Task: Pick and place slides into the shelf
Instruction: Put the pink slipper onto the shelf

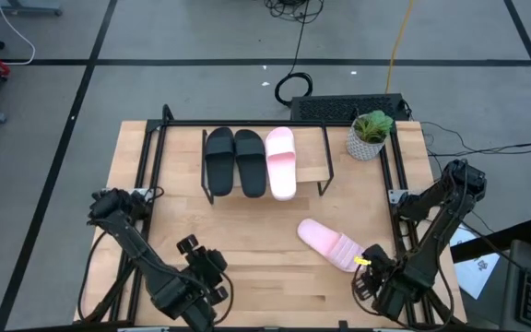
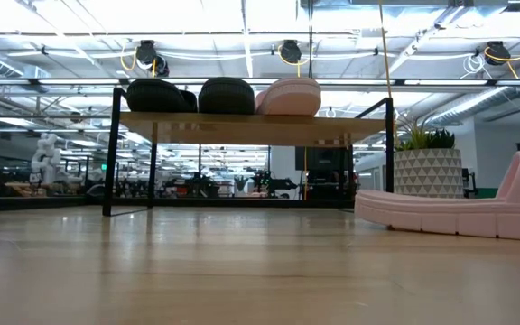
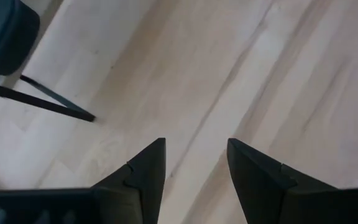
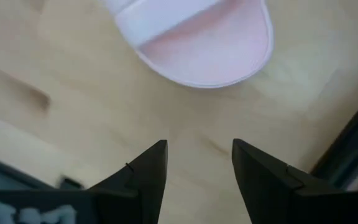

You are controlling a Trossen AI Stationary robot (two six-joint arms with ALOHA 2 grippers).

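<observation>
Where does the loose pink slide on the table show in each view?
High: loose pink slide lower right, below the shelf.
Low: far right, beside the shelf.
Left wrist: not in it.
Right wrist: top centre.
Shared landmark: the shelf.

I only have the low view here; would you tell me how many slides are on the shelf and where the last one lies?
Observer: Three are on the shelf: two black slides and one pink slide.
Operator: And the fourth slide?
Observer: The other pink slide lies on the table, near the right gripper.
Operator: Is that gripper holding it?
Observer: No, its jaws are open and empty, short of the slide.
Operator: And the left gripper?
Observer: The left gripper is open over bare wood.
</observation>
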